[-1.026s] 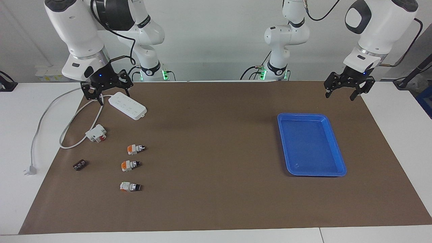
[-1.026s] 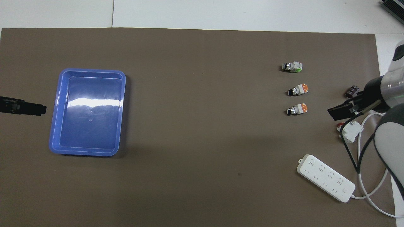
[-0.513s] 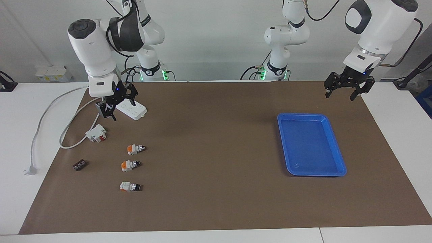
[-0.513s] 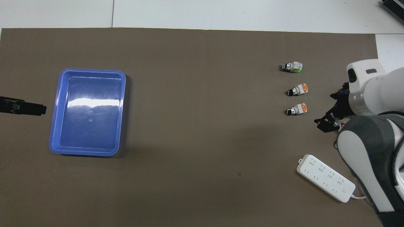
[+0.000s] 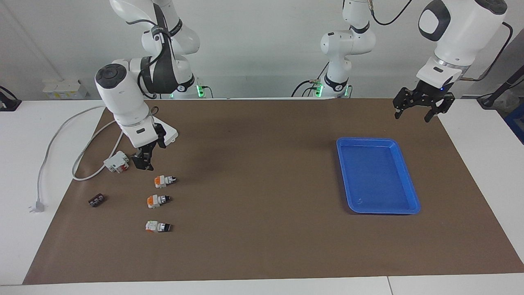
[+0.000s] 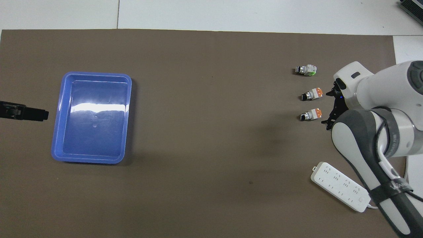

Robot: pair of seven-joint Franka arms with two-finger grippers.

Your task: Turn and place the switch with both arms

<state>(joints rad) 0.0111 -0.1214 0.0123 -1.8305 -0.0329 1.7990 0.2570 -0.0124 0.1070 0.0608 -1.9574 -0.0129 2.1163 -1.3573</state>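
Orange-bodied switch (image 5: pixel 165 180) lies on the mat beside its twin (image 5: pixel 157 200). Right gripper (image 5: pixel 144 160), jaws spread, hangs well above, too high to nudge either. Left gripper (image 5: pixel 423 105) waits, jaws spread.

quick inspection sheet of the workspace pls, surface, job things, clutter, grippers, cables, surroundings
surface: brown mat over a white table.
job's things: two orange-and-white switches lying in a row with a mostly white switch; blue tray empty.
clutter: white-and-red block, small dark part, power strip.
grippers: right gripper open, well above the mat and coming down, holding nothing; left gripper open, waiting in the air at its end of the mat.
cables: power strip cord loops off the mat, unplugged.
surroundings: small white box behind the table, dark equipment off to the side.
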